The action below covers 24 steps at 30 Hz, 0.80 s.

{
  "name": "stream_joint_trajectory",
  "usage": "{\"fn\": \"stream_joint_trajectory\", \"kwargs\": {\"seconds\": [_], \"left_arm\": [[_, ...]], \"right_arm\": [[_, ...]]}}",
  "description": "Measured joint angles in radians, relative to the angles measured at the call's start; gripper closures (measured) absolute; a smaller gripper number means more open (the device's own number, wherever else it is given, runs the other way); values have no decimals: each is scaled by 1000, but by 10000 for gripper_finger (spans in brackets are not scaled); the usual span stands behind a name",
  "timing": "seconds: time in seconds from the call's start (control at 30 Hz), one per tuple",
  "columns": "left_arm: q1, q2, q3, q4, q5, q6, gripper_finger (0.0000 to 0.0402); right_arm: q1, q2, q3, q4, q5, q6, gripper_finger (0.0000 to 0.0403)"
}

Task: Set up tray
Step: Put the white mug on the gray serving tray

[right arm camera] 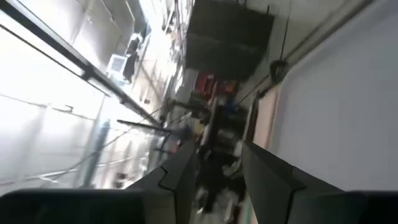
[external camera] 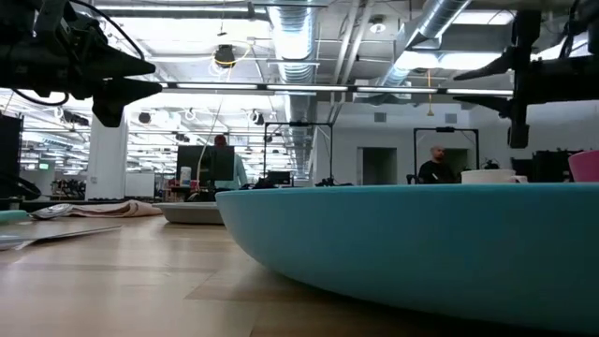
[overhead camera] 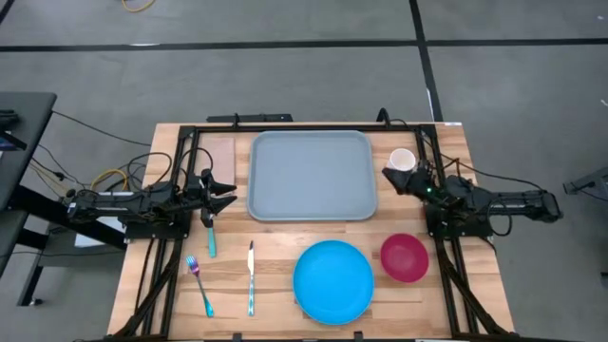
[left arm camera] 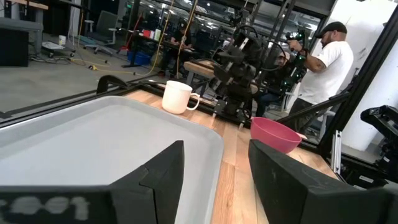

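Observation:
The grey-blue tray (overhead camera: pixel 312 176) lies flat on the far middle of the table; it also shows in the left wrist view (left arm camera: pixel 93 137) and the low view (external camera: pixel 192 212). My left gripper (overhead camera: pixel 226 190) hovers open just off the tray's left edge, fingers pointing at it (left arm camera: pixel 214 168). My right gripper (overhead camera: pixel 388 177) hovers open at the tray's right edge, beside the white cup (overhead camera: pixel 403 160), and is rolled over (right arm camera: pixel 217 168). A round blue plate (overhead camera: pixel 332 281) and a pink bowl (overhead camera: pixel 405 257) sit near the front. In the low view both grippers hang above the table.
A teal-handled spoon (overhead camera: pixel 210 236), fork (overhead camera: pixel 199 283) and knife (overhead camera: pixel 251 277) lie at the front left. A pale folded napkin (overhead camera: pixel 219 152) rests left of the tray. People (left arm camera: pixel 326 59) stand in the room beyond the table's right side.

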Motion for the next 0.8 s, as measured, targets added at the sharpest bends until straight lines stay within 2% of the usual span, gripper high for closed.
{"fn": "stream_joint_trajectory", "kwargs": {"seconds": [0.13, 0.3, 0.5, 0.63, 0.8], "left_arm": [[0, 0, 0, 0, 0, 0, 232], [0, 0, 0, 0, 0, 0, 232], [0, 0, 0, 0, 0, 0, 232], [0, 0, 0, 0, 0, 0, 232], [0, 0, 0, 0, 0, 0, 232]], "right_arm": [[-27, 7, 71, 13, -24, -160, 280], [-68, 143, 235, -62, -15, -345, 280], [-138, 417, 545, -428, 57, -514, 280], [-212, 626, 754, -728, 97, -523, 280], [-310, 879, 963, -1052, 78, -551, 280]]}}
